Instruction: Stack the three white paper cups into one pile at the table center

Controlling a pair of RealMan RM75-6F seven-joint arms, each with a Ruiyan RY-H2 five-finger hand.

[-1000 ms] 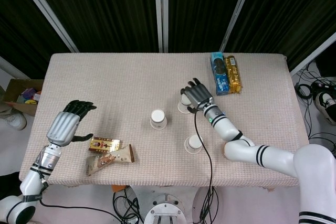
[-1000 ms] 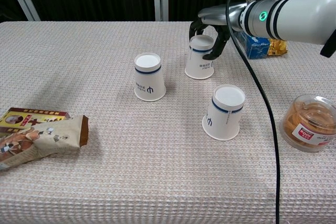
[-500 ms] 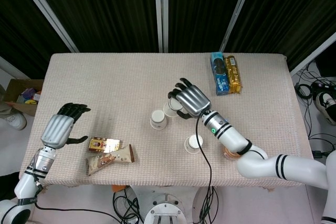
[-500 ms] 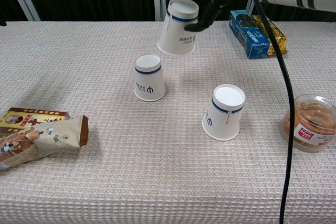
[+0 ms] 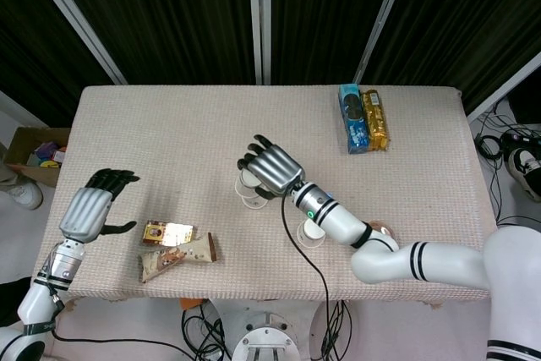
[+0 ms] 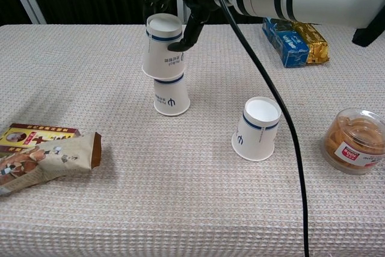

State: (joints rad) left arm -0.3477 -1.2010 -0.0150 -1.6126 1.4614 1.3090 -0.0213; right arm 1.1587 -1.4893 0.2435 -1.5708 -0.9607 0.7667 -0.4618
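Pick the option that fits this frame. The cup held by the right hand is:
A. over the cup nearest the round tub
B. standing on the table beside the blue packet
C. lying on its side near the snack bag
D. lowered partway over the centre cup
D: in the chest view the right hand holds the upper cup with its rim overlapping the top of the centre cup, while the third cup stands apart, uncovered.

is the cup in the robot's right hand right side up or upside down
Upside down. In the chest view the held cup shows its closed base on top and wide mouth below, over the centre cup, gripped by the right hand.
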